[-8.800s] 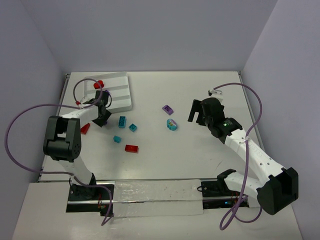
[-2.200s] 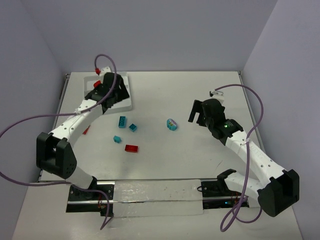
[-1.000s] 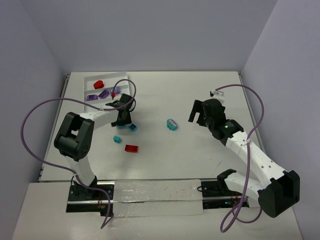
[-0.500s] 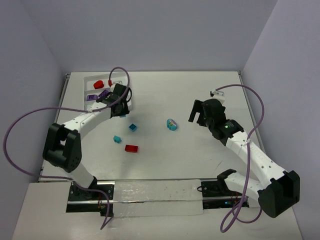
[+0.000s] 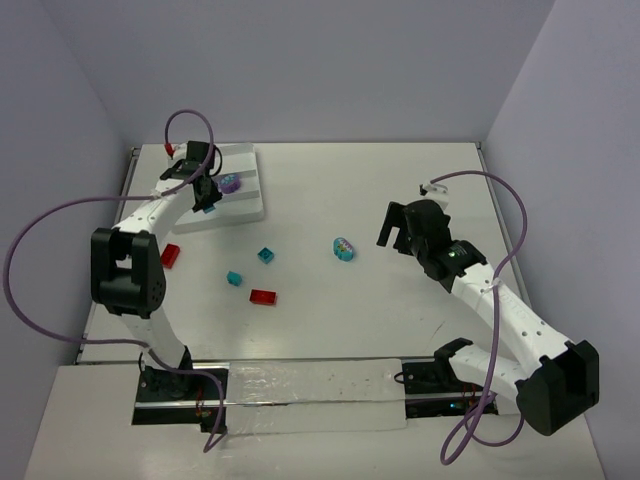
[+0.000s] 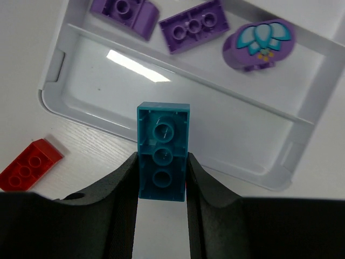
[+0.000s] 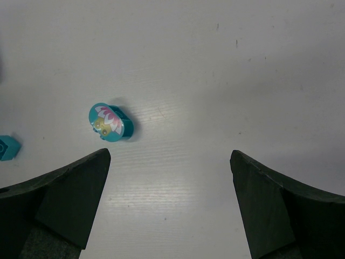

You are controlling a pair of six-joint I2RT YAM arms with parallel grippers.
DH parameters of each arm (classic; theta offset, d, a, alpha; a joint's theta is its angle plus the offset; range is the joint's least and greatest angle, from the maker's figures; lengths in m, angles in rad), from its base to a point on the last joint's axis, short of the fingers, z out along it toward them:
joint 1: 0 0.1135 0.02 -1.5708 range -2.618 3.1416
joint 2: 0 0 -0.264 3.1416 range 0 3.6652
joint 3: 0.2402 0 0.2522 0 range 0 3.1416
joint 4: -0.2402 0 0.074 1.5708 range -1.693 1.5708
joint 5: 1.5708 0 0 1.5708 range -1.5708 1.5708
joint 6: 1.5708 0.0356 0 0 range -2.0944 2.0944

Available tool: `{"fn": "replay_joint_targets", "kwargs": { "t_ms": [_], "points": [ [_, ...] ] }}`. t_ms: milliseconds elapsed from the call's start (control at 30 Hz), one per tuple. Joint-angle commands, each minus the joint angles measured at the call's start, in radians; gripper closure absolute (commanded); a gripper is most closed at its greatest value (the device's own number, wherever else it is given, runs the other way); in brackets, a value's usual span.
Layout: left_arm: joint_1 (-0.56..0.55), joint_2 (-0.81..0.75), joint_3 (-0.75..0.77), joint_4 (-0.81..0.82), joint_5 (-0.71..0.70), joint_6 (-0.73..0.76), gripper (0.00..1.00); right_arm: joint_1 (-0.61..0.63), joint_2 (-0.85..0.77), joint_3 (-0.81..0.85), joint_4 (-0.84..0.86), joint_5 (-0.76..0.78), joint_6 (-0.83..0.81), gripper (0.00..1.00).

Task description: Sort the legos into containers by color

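My left gripper [image 5: 205, 193] is shut on a teal two-by-four brick [image 6: 163, 152] and holds it over the near edge of the white ribbed tray [image 5: 246, 205], above an empty compartment [image 6: 215, 116]. The compartment beyond it holds two purple bricks [image 6: 191, 25] and a rounded purple-and-teal piece [image 6: 260, 44]. A red brick [image 6: 29, 164] lies on the table just outside the tray [image 5: 170, 255]. My right gripper [image 5: 398, 226] is open and empty, right of a rounded teal piece [image 7: 110, 122]. Two small teal bricks [image 5: 265, 255] [image 5: 234, 278] and a red brick [image 5: 263, 296] lie mid-table.
The left arm and its purple cable [image 5: 190, 125] cover the tray's far part in the top view. A long clear strip [image 5: 310, 395] with black clamps runs along the near edge. Walls enclose the table on three sides.
My left gripper has picked the larger teal brick off the table and carried it back and left to the tray's near edge. The right arm has not moved.
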Motion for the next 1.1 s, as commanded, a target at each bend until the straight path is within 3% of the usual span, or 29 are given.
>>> {"fn": "replay_joint_targets", "kwargs": {
  "t_ms": [0, 533, 633, 967, 1067],
  "points": [
    [0.031, 0.042, 0.064, -0.011, -0.046, -0.065, 1.00, 0.009, -0.014, -0.011, 0.036, 0.010, 0.007, 0.00],
    [0.171, 0.162, 0.054, 0.034, 0.001, -0.155, 1.00, 0.009, -0.003, -0.005, 0.040, 0.021, -0.007, 0.00],
    [0.176, 0.177, 0.056, 0.048, 0.025, -0.146, 0.93, 0.009, 0.001, -0.001, 0.037, 0.023, -0.012, 0.00],
    [0.176, 0.139, 0.051, 0.050, 0.016, -0.137, 0.34, 0.009, 0.020, 0.009, 0.039, 0.012, -0.010, 0.00],
    [0.170, 0.099, 0.060, 0.047, 0.016, -0.126, 0.21, 0.010, 0.016, 0.012, 0.036, 0.009, -0.009, 0.00]
  ]
}}
